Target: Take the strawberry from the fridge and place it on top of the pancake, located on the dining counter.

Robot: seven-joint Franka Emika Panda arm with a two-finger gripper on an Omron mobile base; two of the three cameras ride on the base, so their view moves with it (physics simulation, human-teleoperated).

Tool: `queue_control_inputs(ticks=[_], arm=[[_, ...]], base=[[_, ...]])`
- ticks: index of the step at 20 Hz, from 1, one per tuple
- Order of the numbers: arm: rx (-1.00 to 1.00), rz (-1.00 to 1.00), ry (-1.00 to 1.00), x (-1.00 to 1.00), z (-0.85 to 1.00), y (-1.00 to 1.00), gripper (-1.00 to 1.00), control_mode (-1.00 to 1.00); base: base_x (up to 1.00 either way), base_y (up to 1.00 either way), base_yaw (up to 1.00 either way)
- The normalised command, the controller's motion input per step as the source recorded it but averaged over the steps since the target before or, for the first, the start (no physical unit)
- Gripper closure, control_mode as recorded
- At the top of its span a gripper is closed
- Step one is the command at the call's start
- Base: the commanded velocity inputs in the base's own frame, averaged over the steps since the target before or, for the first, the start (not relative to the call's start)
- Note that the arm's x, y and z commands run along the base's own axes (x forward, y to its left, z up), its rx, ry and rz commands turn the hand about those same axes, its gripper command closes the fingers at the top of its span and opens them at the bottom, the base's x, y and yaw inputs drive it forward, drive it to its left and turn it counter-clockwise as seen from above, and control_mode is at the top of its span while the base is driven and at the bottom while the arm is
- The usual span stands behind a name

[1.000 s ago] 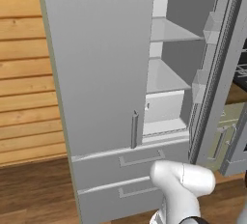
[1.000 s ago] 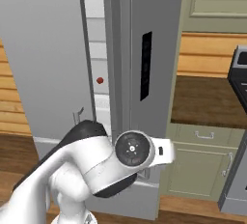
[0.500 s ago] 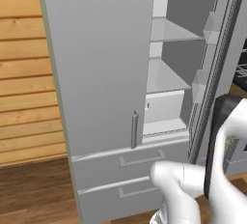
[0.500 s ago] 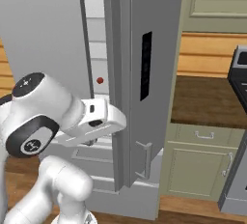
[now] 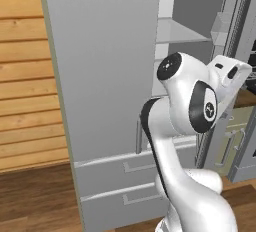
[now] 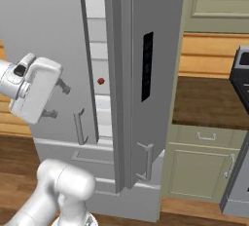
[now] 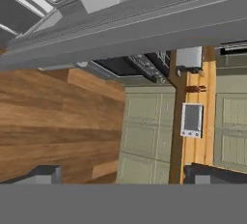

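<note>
The fridge [image 5: 100,76] stands with its left door shut and its right door [image 6: 160,20] swung open, white shelves [image 5: 180,31] showing in the gap. The strawberry [image 6: 100,81], a tiny dark red fruit, sits on a shelf inside that gap. My gripper [image 6: 57,101] hangs open and empty at about the strawberry's height, left of the opening and well short of it. In the hand view the fingertips [image 7: 44,174] stand wide apart, looking past the fridge's grey edge at floor and cabinets. The pancake and the dining counter are out of view.
The open door with its black dispenser panel [image 6: 147,66] juts toward me right of the gap. Green cabinets [image 6: 204,171] under a dark counter [image 6: 209,103] lie to the right. Two fridge drawers [image 5: 115,176] sit below; a wooden wall [image 5: 25,76] is on the left.
The arm has risen from low in front of the base to shelf height, and the hand has swung up and round before the fridge. The jaws stayed open. The strawberry has not moved.
</note>
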Motion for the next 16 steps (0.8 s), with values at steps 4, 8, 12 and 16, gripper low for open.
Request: queue_control_inputs(ticks=[4, 8, 12, 16], arm=[[-0.06, -0.13, 0.05, 0.60, -0.20, 0.04, -1.00, -1.00], [-0.01, -0.02, 0.00, 0.99, -0.20, 0.00, -1.00, -1.00], [0.00, 0.00, -0.06, 0.84, -0.24, -0.09, -1.00, -1.00], [0.00, 0.00, -0.03, 0.66, -0.53, -0.45, -1.00, -1.00]], base=[[0.00, 0.00, 0.00], [0.00, 0.00, 0.00], [0.00, 0.00, 0.00], [0.00, 0.00, 0.00]])
